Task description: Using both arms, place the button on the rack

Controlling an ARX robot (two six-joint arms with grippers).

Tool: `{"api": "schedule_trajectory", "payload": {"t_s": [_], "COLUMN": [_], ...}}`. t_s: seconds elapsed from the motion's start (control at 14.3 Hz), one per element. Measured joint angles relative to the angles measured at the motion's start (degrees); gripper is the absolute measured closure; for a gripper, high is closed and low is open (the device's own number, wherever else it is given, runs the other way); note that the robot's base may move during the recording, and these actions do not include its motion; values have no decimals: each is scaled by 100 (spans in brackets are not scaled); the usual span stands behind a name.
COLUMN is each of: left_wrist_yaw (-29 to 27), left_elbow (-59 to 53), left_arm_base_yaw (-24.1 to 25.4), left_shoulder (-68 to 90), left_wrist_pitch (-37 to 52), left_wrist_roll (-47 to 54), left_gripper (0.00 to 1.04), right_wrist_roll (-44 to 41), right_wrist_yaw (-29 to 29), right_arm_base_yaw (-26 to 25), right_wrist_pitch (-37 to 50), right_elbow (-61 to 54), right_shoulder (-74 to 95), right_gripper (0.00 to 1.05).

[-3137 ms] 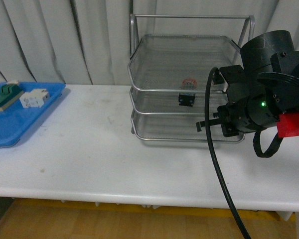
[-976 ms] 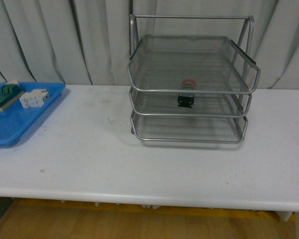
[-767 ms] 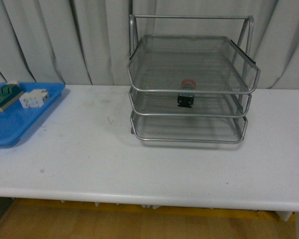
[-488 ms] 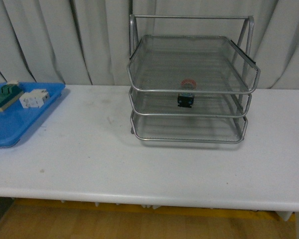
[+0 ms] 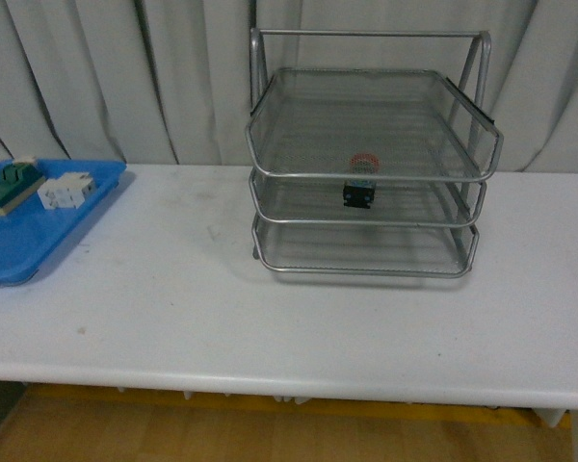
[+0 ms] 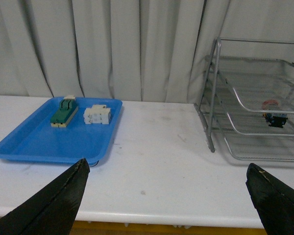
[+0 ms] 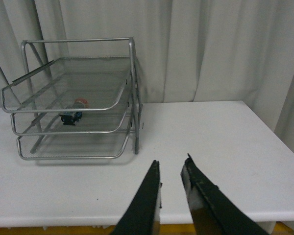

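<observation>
The button (image 5: 361, 180), red cap on a black body, sits on the middle tier of the silver wire rack (image 5: 368, 173) at the back of the white table. The left wrist view shows the button (image 6: 273, 113) inside the rack (image 6: 220, 115), and so does the right wrist view, with the button (image 7: 73, 112) in the rack (image 7: 115, 103). Neither arm shows in the front view. My left gripper (image 6: 167, 167) is open, its fingers wide apart above the table's front edge, with nothing between them. My right gripper (image 7: 171, 164) is partly open and empty, well back from the rack.
A flat blue tray (image 5: 39, 236) lies at the table's left end with a green-and-cream block (image 5: 10, 183) and a white block (image 5: 65, 190) on it. Grey curtains hang behind the table. The left wrist view shows the same tray (image 6: 36, 142).
About three seconds ago the right arm stood in front of the rack's right side; it has since drawn back out of the front view. The button has stayed on the middle tier.
</observation>
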Motion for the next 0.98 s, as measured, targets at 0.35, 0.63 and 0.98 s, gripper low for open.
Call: {"api": "schedule_trajectory", "payload": {"t_s": [0.35,0.63,0.98], "left_wrist_yaw": [0,0,0], "left_elbow": [0,0,0], "left_arm_base_yaw": [0,0,0], "left_shoulder": [0,0,0], "left_wrist_pitch": [0,0,0], "left_wrist_roll": [-2,0,0], "left_gripper": [7,7,7], "right_wrist_roll": [0,0,2], "right_wrist_yaw": [0,0,0], "right_arm_base_yaw": [0,0,0], "right_wrist_pitch": [0,0,0], "right_elbow": [0,0,0], "right_shoulder": [0,0,0], "right_gripper": [25,7,6]}}
